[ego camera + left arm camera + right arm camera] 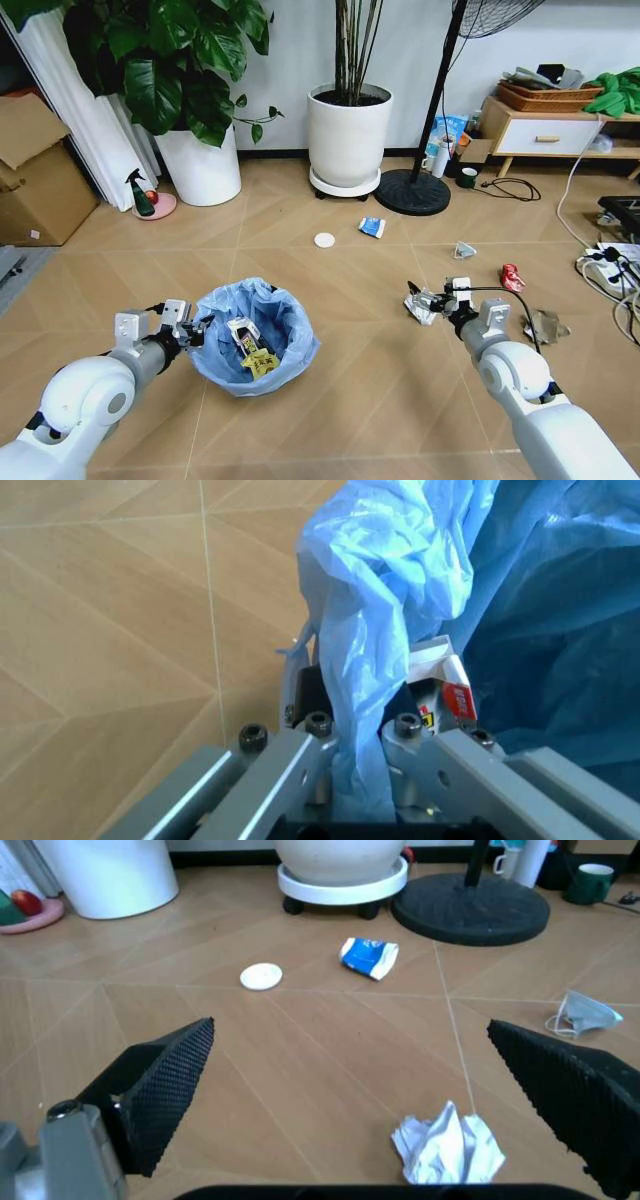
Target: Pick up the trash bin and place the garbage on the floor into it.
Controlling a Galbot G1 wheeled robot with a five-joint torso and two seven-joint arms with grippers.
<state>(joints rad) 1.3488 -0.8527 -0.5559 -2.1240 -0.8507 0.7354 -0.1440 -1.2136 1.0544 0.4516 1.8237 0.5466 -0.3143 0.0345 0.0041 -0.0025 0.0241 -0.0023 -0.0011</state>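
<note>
1. Left tool (pixel 197 330): clenched on rim of small round black bin w/ crinkled light-blue bag liner (pixel 290 345), held beside it.
2. Right tool (pixel 432 300): spread wide, poised over crumpled white paper scrap (pixel 450 1144) on chevron wood floor (pixel 350 400); scrap lies just ahead, between its fingers; right arm nearer.

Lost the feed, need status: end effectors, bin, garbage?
Left end effector shut on the trash bin rim, bin held. Right end effector open over crumpled white paper. Nothing blocking; more garbage on the floor.
</note>
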